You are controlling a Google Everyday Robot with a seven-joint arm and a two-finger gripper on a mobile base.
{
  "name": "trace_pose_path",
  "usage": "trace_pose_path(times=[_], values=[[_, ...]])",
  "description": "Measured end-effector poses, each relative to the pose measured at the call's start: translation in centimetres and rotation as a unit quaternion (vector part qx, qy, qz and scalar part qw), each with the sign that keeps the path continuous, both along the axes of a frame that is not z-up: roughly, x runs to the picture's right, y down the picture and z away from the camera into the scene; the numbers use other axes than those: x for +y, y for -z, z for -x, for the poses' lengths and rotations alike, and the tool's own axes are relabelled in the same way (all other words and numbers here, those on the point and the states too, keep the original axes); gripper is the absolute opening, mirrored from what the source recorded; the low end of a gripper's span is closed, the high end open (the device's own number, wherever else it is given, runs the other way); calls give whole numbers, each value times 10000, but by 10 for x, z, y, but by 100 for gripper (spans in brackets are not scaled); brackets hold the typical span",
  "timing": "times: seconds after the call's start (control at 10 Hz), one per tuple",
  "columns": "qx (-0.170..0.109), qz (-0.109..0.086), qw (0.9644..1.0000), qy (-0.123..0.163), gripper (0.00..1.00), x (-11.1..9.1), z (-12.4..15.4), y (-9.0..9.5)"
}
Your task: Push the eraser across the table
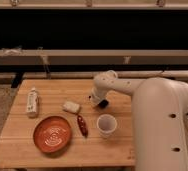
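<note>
The light wooden table [62, 90] fills the lower middle of the camera view. My white arm reaches in from the right and bends down over the table's right part. My gripper [99, 102] is low at the tabletop, just behind the white cup [106, 125]. A small black shape [103, 104] shows at the gripper's tip; I cannot tell whether it is the eraser or part of the gripper.
A pale cream block [71, 106] lies left of the gripper. A red oblong object [81, 125] lies beside the cup. An orange plate [52, 133] sits at the front left. A white bottle [32, 102] lies near the left edge. A dark wall with a ledge runs behind.
</note>
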State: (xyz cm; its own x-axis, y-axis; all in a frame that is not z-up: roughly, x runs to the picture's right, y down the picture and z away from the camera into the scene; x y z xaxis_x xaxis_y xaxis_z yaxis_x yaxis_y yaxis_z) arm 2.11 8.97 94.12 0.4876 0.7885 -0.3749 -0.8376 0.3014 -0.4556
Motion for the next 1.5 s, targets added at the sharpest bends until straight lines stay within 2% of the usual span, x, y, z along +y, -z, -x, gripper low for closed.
trace_pose_path(times=[0.2, 0.5, 1.0, 1.5], values=[[38, -120, 9997, -218, 0, -14, -6, -6], [122, -261, 9990, -329, 0, -31, -16, -12], [412, -344, 9983, -205, 0, -46, -40, -26], [733, -438, 9962, -174, 0, -65, -68, -40]])
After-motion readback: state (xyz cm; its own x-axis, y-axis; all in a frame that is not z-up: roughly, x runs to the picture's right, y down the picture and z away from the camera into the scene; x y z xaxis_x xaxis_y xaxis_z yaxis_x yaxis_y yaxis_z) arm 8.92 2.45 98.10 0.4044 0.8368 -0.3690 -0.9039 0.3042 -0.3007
